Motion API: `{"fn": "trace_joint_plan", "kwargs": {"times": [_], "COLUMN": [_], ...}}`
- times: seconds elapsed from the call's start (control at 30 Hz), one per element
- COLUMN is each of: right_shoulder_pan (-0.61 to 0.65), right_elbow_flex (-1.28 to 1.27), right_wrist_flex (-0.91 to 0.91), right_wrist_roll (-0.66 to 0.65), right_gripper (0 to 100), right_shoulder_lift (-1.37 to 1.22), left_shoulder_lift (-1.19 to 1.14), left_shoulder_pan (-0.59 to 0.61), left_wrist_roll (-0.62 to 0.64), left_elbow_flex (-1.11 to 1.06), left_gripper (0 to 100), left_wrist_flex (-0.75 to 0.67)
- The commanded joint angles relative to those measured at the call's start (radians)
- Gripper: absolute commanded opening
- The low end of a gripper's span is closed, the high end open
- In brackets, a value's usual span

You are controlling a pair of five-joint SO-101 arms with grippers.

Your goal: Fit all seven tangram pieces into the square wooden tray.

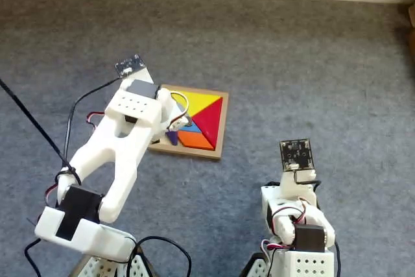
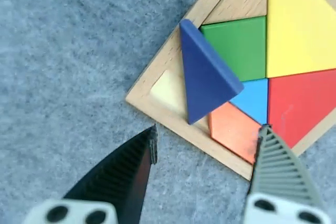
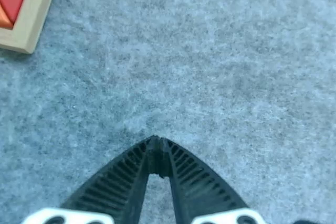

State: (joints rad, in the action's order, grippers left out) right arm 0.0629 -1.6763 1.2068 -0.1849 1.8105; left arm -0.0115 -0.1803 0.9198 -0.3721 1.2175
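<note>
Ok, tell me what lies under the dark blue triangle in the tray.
Bare tray floor shows beside the dark blue triangle, which lies tilted over that gap. One edge seems to overlap the orange piece. Whatever else it covers is hidden.

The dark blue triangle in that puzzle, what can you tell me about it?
The dark blue triangle is a thick piece, wood-like with a smooth painted face. It is not seated: it lies tilted over a corner of the square wooden tray, one tip at the rim, another overlapping the green square and the light blue piece. A pale empty slot shows beside it. The left gripper, open, hangs just short of it without touching.
</note>
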Motion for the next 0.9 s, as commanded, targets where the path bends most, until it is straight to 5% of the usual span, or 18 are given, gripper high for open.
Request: {"fn": "trace_joint_plan", "kwargs": {"times": [0.0, 0.37, 0.7, 0.87], "right_shoulder_pan": [-0.012, -0.012, -0.012, -0.012], "right_elbow_flex": [-0.143, -0.143, -0.143, -0.143], "right_wrist_flex": [0.008, 0.008, 0.008, 0.008], "right_wrist_roll": [0.002, 0.002, 0.002, 0.002], "right_gripper": [1.6, 1.6, 1.6, 1.6], "right_shoulder_lift": [-0.013, -0.013, -0.013, -0.013], "left_shoulder_lift": [0.015, 0.001, 0.002, 0.010], "left_shoulder_pan": [-0.008, -0.008, -0.010, -0.008], "left_wrist_roll": [0.009, 0.015, 0.009, 0.014], "left_elbow_flex": [0.050, -0.056, -0.199, -0.202], "left_gripper": [29, 29, 4, 1], "left_wrist_flex": [0.008, -0.293, -0.473, -0.471]}}
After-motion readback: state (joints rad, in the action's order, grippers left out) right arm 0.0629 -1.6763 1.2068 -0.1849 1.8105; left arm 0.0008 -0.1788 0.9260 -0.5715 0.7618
